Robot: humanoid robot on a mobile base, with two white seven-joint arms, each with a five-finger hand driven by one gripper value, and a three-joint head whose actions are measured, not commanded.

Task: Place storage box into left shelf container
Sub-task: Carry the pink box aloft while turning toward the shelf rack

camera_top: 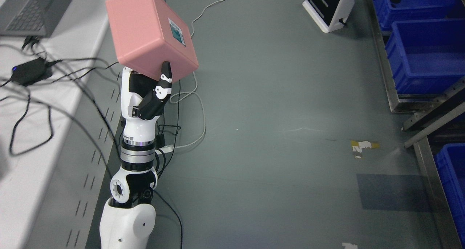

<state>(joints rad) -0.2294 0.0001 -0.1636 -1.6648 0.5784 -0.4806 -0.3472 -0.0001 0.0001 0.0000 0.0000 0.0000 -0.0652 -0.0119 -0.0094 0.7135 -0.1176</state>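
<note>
Here, you see the left robot hand (pixel 150 96) raised on its arm from the lower left of the head view, with its fingers closed against the underside of the pink storage box (pixel 150 35). One black-and-white finger (pixel 165 78) lies up against the box's lower front face. The box sits on top of the robot hand, tilted, with a small printed label (pixel 177 31) on the face turned to the right. You cannot read the label.

To the left of the robot hand, note the white table (pixel 32 140), which carries a laptop (pixel 32 9), a black power adapter (pixel 31 71) and several loose black cables (pixel 54 107). Behind and just right of the robot hand, a white cable (pixel 198 107) runs across the grey floor (pixel 276 133).

Well to the right of the robot hand, a metal shelf (pixel 394 96) holds blue containers (pixel 425 53); the storage box is well apart from them. Beyond the hand, up and to the right, a white and black device (pixel 330 5) stands on the floor. A scrap of yellow and white tape (pixel 363 146) lies on the floor near the shelf.
</note>
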